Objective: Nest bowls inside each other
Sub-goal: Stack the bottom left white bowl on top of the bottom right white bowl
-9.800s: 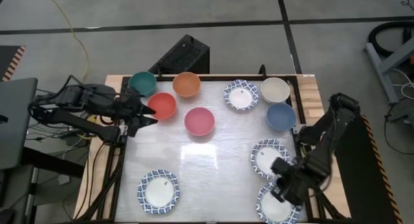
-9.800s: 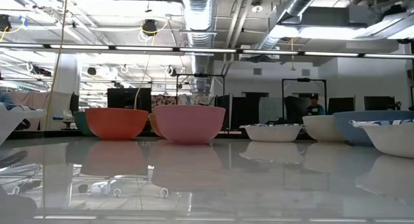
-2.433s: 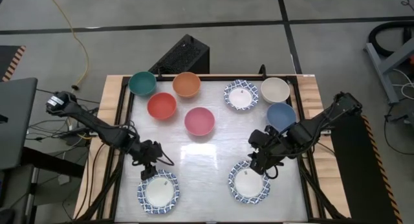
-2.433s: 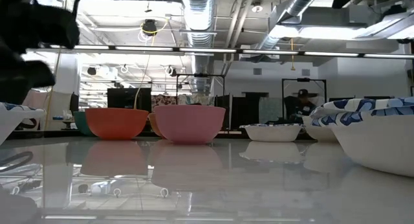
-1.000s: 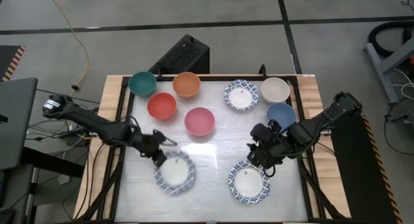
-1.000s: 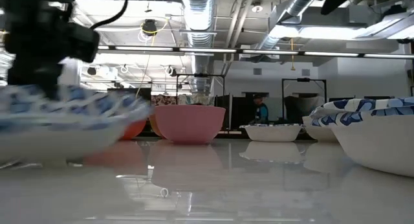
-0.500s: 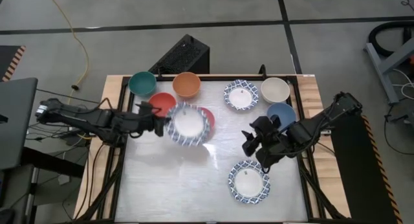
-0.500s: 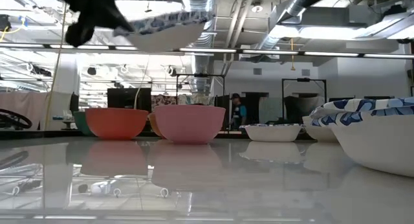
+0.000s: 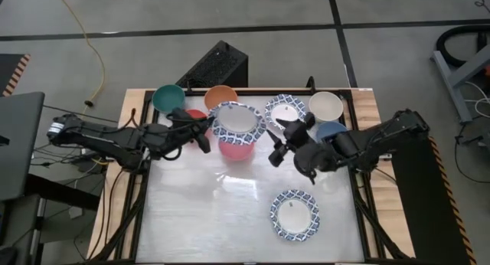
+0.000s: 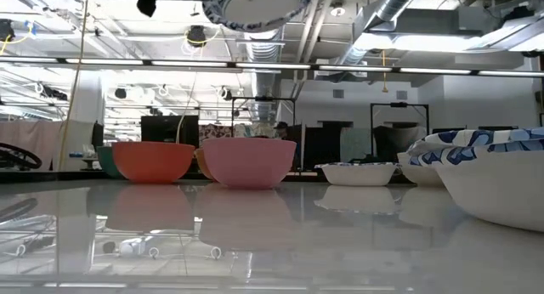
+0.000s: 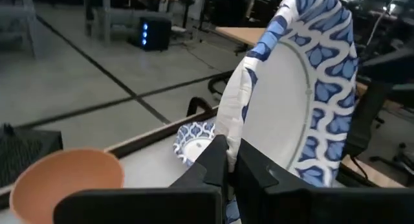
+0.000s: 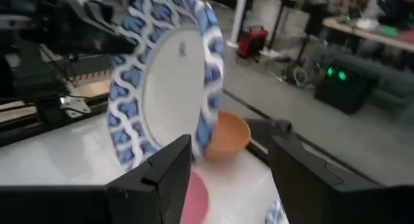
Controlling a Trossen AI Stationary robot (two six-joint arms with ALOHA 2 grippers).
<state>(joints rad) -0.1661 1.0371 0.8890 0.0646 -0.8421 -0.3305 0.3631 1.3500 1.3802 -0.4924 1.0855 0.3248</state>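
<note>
- A blue-and-white patterned-rim bowl (image 9: 236, 120), gripped at its rim by the left pincer (image 9: 205, 130), hung above the plain pink bowl (image 9: 234, 148).
- The right pincer (image 9: 277, 145) stood wide and empty just beside it.
- Judged barely begun: only two other bowls on the white bench (image 9: 230, 204) sat nested.
- The orange bowl (image 9: 219, 97) and red bowl (image 9: 193, 116) crowded the target.

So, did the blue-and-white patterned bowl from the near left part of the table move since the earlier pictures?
Yes. The blue-and-white patterned bowl left the table's near left part and now hangs above the pink bowl, gripped by the left end effector.
</note>
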